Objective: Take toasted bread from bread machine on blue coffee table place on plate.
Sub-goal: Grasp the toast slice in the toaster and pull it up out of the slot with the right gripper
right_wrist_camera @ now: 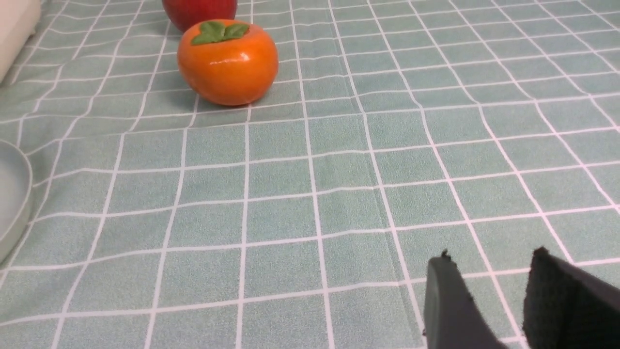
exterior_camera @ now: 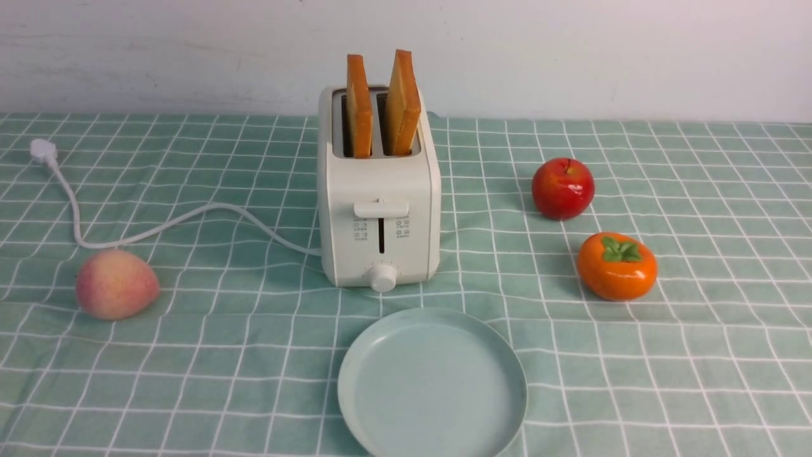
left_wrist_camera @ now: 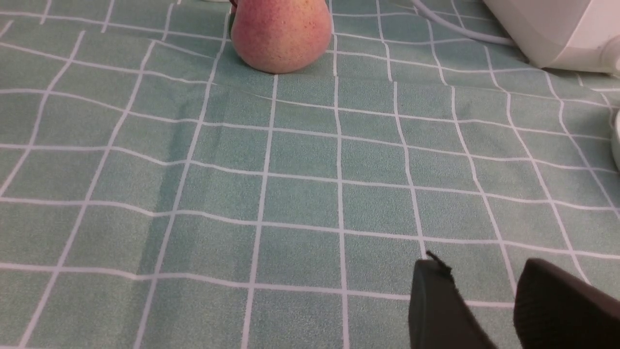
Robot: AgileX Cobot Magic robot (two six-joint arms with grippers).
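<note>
Hovering over the table (exterior_camera: 698,355) with left gripper (left_wrist_camera: 482,271) and right gripper (right_wrist_camera: 491,259) slightly parted, empty. Aiming for toast (exterior_camera: 358,108) standing in toaster (exterior_camera: 380,184) slots behind the plate (exterior_camera: 431,381): pinching flat faces, lifting straight.

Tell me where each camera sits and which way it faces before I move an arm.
Front view: between the arms, facing forward at the bread machine, toasted bread and plate; no arm shows.
Left wrist view: on the left arm, facing the peach; left end effector tips show.
Right wrist view: on the right arm, facing the persimmon and apple; right end effector tips show.
Shared: both wrist views catch the bread machine's edge.
</note>
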